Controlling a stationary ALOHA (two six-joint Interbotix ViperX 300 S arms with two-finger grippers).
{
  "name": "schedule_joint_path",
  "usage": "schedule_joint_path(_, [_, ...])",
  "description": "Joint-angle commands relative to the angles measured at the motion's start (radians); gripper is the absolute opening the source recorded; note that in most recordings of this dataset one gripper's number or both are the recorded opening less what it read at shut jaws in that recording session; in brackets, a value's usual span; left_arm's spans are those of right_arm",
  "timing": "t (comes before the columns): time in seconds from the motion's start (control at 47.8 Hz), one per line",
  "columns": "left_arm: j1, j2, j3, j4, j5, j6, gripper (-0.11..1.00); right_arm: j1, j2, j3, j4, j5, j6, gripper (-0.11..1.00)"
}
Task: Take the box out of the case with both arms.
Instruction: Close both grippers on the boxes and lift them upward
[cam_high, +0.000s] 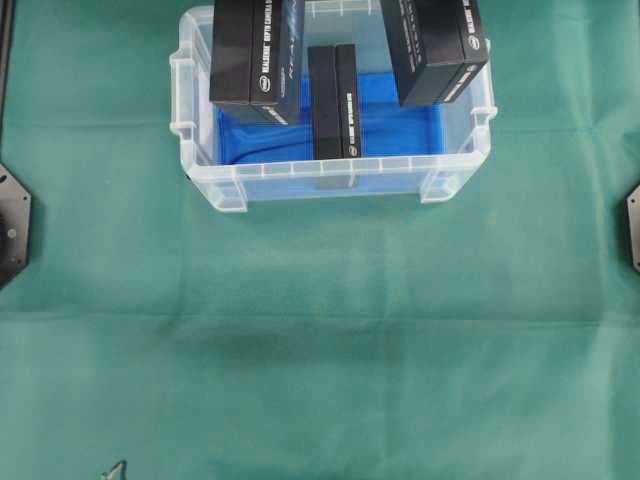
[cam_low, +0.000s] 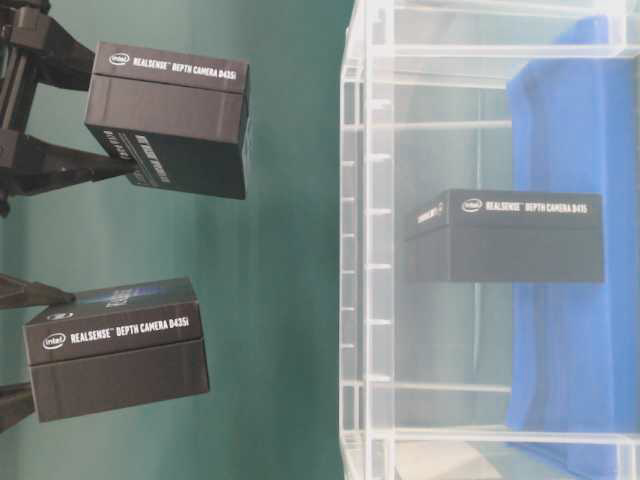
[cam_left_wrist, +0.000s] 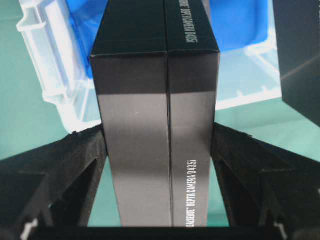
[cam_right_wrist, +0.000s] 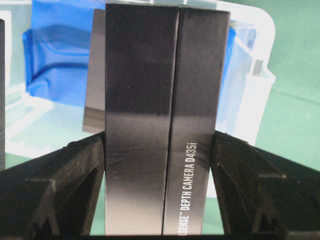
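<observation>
The case (cam_high: 225, 183) is a clear plastic bin with a blue sheet (cam_high: 400, 125) on its bottom, at the far middle of the table. One black box (cam_high: 332, 100) stands on edge inside it, and the table-level view shows this box (cam_low: 505, 235) through the clear wall. My left gripper (cam_left_wrist: 159, 135) is shut on a second black box (cam_left_wrist: 155, 125), which is lifted over the case's left end (cam_high: 255, 55). My right gripper (cam_right_wrist: 160, 137) is shut on a third black box (cam_right_wrist: 160, 130), raised over the right end (cam_high: 435, 45). In the overhead view both grippers are hidden.
Green cloth (cam_high: 320, 340) covers the table in front of the case. Black arm bases sit at the left edge (cam_high: 12, 225) and the right edge (cam_high: 633, 225). A small grey object (cam_high: 115, 470) lies at the near edge.
</observation>
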Motion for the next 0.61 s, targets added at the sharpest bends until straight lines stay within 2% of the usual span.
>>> schedule_joint_path(0.0, [-0.002,-0.023,-0.025,0.002,-0.003,0.0,0.62,0.002,-0.038,-0.031,-0.003,-0.002,-0.002,0.66])
schedule_joint_path(0.586, [-0.002,-0.029,-0.009,0.003,-0.003,0.0,0.62,0.003,-0.038,-0.029,-0.003,-0.003,-0.002,0.66])
